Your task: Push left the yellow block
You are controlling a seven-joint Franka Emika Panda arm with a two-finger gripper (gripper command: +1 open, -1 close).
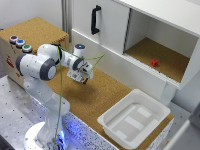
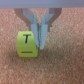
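On the cork tabletop (image 1: 102, 95), close under the wrist camera: the yellow block (image 2: 27, 43). Lies flat on the cork, a dark "T" on its upper face and a short dark mark on the side facing the camera. Sits by the fingers (image 2: 33, 25), partly hidden by one of them, though the blur leaves unsure whether the two touch. Not between the jaws.

Gripper (image 2: 40, 45) clenched: fingertips drawn together to a narrow slit, gripping nothing, tips a few centimetres above the cork, over the block's edge.

From the exterior view, gripper (image 1: 83, 75) low over the middle of the cork top, white arm (image 1: 42, 65) bent over from its base at the exterior view's left. Cannot make out the block there; too small and covered by the hand. A green cable (image 1: 61, 100) along the arm.

Behind the gripper, a white cabinet (image 1: 107, 25) with a black handle (image 1: 95, 20). Toward the exterior view's right, an open cork-floored compartment (image 1: 165, 57) holding a small red block (image 1: 154, 62), well apart from the gripper. Nearer the camera on that side, a white tray (image 1: 112, 122) at the table's edge. At the exterior view's far left, three round buttons (image 1: 20, 43) on a raised box.
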